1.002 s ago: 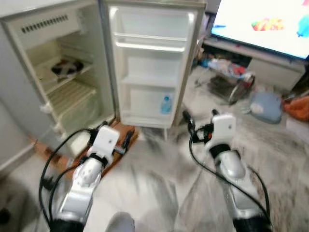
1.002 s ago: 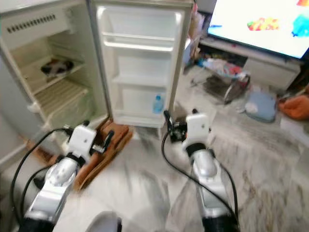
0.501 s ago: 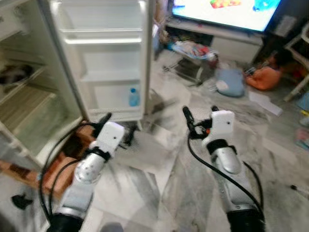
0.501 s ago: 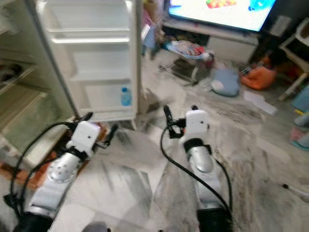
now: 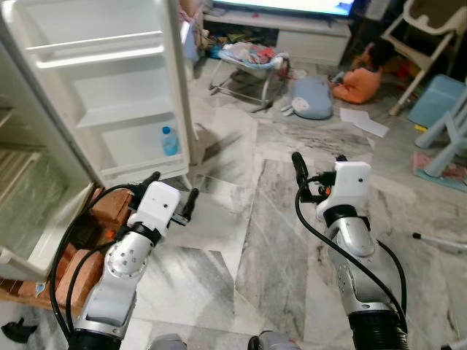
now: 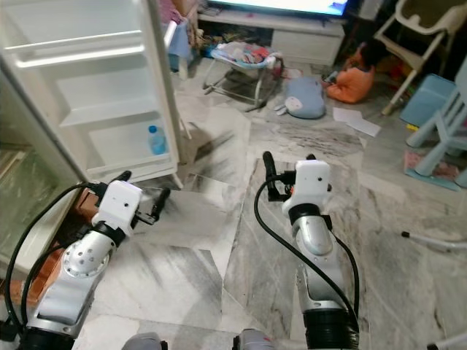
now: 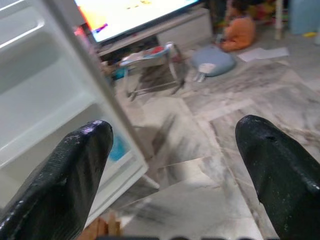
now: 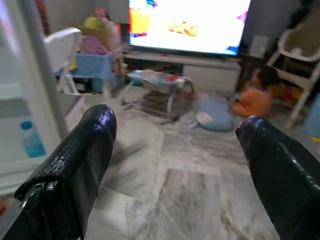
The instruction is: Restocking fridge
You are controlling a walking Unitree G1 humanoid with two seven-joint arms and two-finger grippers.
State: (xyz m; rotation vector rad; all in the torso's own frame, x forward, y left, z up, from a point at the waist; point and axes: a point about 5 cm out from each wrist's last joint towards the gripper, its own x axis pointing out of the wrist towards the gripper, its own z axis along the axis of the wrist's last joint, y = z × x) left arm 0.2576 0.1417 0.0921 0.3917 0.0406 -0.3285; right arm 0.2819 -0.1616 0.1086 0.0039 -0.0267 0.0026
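Fingers of the left gripper [image 5: 169,196] and right gripper [image 5: 319,169] are spread and empty, nothing yet fetched; one bottle [image 5: 169,141] is stored in the open fridge door [image 5: 109,95].

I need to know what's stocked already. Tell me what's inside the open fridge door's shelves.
The fridge door holds one small water bottle, standing in its lowest shelf. The shelves above look bare. The fridge's main compartment is mostly cut off at the edge, so its contents can't be told.
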